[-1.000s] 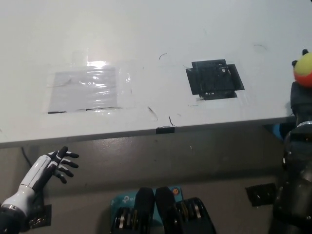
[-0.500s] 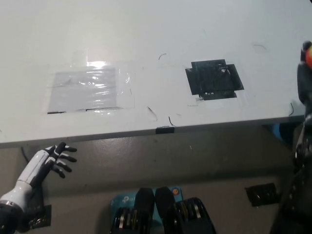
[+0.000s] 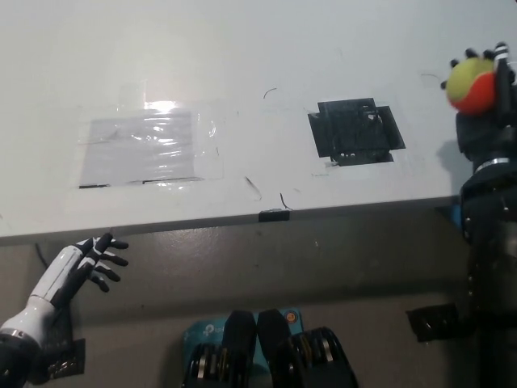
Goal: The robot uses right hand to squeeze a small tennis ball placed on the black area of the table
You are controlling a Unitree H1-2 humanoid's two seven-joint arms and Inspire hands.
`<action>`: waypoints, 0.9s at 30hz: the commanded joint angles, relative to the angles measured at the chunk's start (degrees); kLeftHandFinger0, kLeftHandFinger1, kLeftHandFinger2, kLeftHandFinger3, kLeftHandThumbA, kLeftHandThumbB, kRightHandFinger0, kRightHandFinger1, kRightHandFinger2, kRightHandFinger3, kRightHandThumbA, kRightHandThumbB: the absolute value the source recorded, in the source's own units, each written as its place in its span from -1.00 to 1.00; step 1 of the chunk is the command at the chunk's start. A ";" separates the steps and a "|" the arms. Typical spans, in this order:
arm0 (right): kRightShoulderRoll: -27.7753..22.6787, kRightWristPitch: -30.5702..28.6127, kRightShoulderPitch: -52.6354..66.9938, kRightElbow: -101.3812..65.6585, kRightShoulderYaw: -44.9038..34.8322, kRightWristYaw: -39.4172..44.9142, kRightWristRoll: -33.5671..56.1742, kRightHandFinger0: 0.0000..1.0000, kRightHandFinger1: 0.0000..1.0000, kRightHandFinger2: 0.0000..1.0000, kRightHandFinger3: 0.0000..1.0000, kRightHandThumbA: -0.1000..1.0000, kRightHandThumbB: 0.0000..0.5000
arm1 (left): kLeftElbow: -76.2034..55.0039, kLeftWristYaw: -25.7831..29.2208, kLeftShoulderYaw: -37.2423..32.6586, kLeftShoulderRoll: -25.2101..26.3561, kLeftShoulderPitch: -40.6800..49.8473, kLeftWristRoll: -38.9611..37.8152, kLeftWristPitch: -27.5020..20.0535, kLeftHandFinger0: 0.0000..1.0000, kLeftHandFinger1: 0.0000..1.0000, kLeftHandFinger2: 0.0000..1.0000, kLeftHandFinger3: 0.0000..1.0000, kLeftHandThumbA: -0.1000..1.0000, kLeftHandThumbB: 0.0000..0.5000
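A small yellow-and-orange tennis ball [image 3: 472,86] sits in my black right hand [image 3: 483,113] at the right edge of the head view, the fingers closed around it. The hand is over the white table [image 3: 242,81], to the right of the black taped area [image 3: 355,131], which has nothing on it. My white left hand [image 3: 85,267] rests below the table's front edge at the lower left, fingers spread and holding nothing.
A shiny clear-taped patch [image 3: 149,148] lies on the left half of the table. A small black clip [image 3: 274,215] sits on the front edge. Thin pen marks dot the surface near the black area.
My right hand, holding the ball, slid nearly out of view at the right edge, then came back in higher and further left. The left hand barely moved.
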 commanded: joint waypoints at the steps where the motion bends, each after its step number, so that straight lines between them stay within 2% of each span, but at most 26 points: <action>1: -13.03 -20.36 -10.10 19.58 27.11 -0.66 -53.00 -1.00 -1.00 -0.56 -0.68 -1.00 0.06 | -3.03 -0.46 1.10 2.62 -1.57 -0.25 -2.83 -0.21 -0.10 0.08 0.29 0.96 -0.80; 4: -13.79 -21.01 -11.37 22.96 30.24 -2.31 -55.27 -1.00 -1.00 -0.58 -0.69 -1.00 0.14 | -2.90 -0.28 1.11 2.47 -1.60 -0.25 -3.16 -0.24 -0.13 0.05 0.28 0.95 -0.77; 5: -14.24 -22.33 -12.47 26.22 32.90 -3.91 -57.94 -1.00 -1.00 -0.57 -0.68 -1.00 0.24 | -3.17 -0.09 0.91 2.56 -1.59 0.43 -2.22 -0.21 -0.09 0.10 0.29 0.96 -0.77; 6: -14.48 -22.59 -12.94 27.24 34.11 -4.47 -58.97 -1.00 -1.00 -0.50 -0.63 -1.00 0.20 | -3.13 -0.11 0.86 2.62 -1.59 0.52 -2.29 -0.20 -0.09 0.10 0.29 0.97 -0.71; 8: -15.06 -22.29 -14.00 29.38 37.00 -6.08 -61.17 -1.00 -1.00 -0.38 -0.54 -1.00 0.16 | -2.69 -0.22 0.90 2.56 -1.75 0.16 -2.90 -0.19 -0.08 0.10 0.30 0.99 -0.75; 9: -15.83 -21.67 -15.59 32.06 41.38 -7.85 -65.20 -1.00 -0.91 -0.14 -0.33 -1.00 0.15 | -3.14 -0.18 0.90 2.55 -1.54 0.30 -2.14 -0.18 -0.08 0.10 0.31 0.98 -0.73; 10: -15.96 -21.69 -15.90 32.62 42.25 -8.34 -65.52 -1.00 -0.88 -0.10 -0.27 -1.00 0.13 | -3.21 -0.17 0.90 2.55 -1.49 0.32 -2.05 -0.18 -0.08 0.10 0.31 0.98 -0.73; 11: -16.32 -22.58 -16.54 34.22 44.41 -9.21 -67.14 -1.00 -0.87 -0.07 -0.19 -1.00 0.23 | -2.96 -0.10 0.82 2.49 -1.42 0.42 -2.22 -0.19 -0.10 0.09 0.31 0.94 -0.82; 13: -17.35 -20.16 -19.12 38.81 52.14 -11.73 -73.10 -1.00 -0.77 0.11 0.10 -1.00 0.20 | -2.26 -0.18 0.66 2.59 -1.45 0.49 -3.11 -0.20 -0.10 0.08 0.30 0.95 -0.80; 14: -17.74 -19.36 -20.00 40.40 55.13 -10.27 -74.33 -1.00 -0.73 0.20 0.23 -1.00 0.08 | -2.44 -0.18 0.66 2.49 -1.33 0.45 -2.72 -0.20 -0.10 0.09 0.29 0.95 -0.75; 15: -17.66 -18.30 -21.07 42.64 58.37 -9.99 -75.96 -1.00 -0.69 0.25 0.28 -1.00 0.44 | -2.83 -0.27 0.62 2.65 -1.20 0.58 -2.44 -0.20 -0.10 0.08 0.28 0.96 -0.66; 16: -17.50 -17.18 -22.08 44.65 61.20 -10.34 -77.64 -1.00 -0.72 0.19 0.18 -1.00 0.46 | -2.80 -0.19 0.59 2.73 -1.12 0.74 -2.77 -0.21 -0.11 0.07 0.26 1.00 -0.66; 18: -17.07 -16.69 -23.20 47.03 63.90 -10.87 -78.17 -1.00 -0.84 0.06 -0.11 -1.00 0.29 | -2.56 -0.23 0.71 2.65 -1.07 0.37 -3.45 -0.22 -0.12 0.06 0.26 1.00 -0.69; 19: -16.76 -15.20 -23.90 48.55 66.31 -11.66 -79.73 -1.00 -0.98 -0.06 -0.23 -1.00 0.34 | -2.42 -0.27 0.65 2.65 -1.11 0.39 -3.33 -0.19 -0.11 0.06 0.28 0.99 -0.74; 20: -16.38 -14.10 -24.74 50.21 69.16 -11.21 -80.87 -1.00 -1.00 -0.17 -0.24 -1.00 -0.01 | -2.13 -0.37 0.63 2.58 -1.24 0.22 -3.27 -0.17 -0.08 0.08 0.29 1.00 -0.68; 21: -16.27 -13.93 -25.12 51.11 70.59 -11.92 -81.38 -1.00 -1.00 -0.30 -0.37 -1.00 -0.20 | -1.92 -0.35 0.55 2.53 -1.41 0.27 -3.48 -0.16 -0.08 0.08 0.29 1.00 -0.67; 25: -15.03 -11.11 -26.41 54.29 75.70 -10.52 -81.83 -1.00 -1.00 -0.31 -0.22 -0.98 -0.34 | -1.98 -0.41 0.61 2.17 -1.45 -0.20 -3.82 -0.22 -0.12 0.04 0.26 0.98 -0.63; 26: -14.39 -10.22 -26.64 55.30 77.00 -8.91 -81.59 -1.00 -0.96 -0.26 -0.01 -0.90 -0.50 | -2.83 -0.25 0.39 2.23 -1.28 0.47 -3.09 -0.29 -0.16 0.01 0.23 1.00 -0.47; 27: -14.04 -9.56 -26.67 55.70 77.68 -8.68 -81.16 -1.00 -0.94 -0.25 0.05 -0.93 -0.54 | -3.19 -0.34 0.41 2.22 -1.21 0.37 -2.77 -0.29 -0.16 0.01 0.22 1.00 -0.49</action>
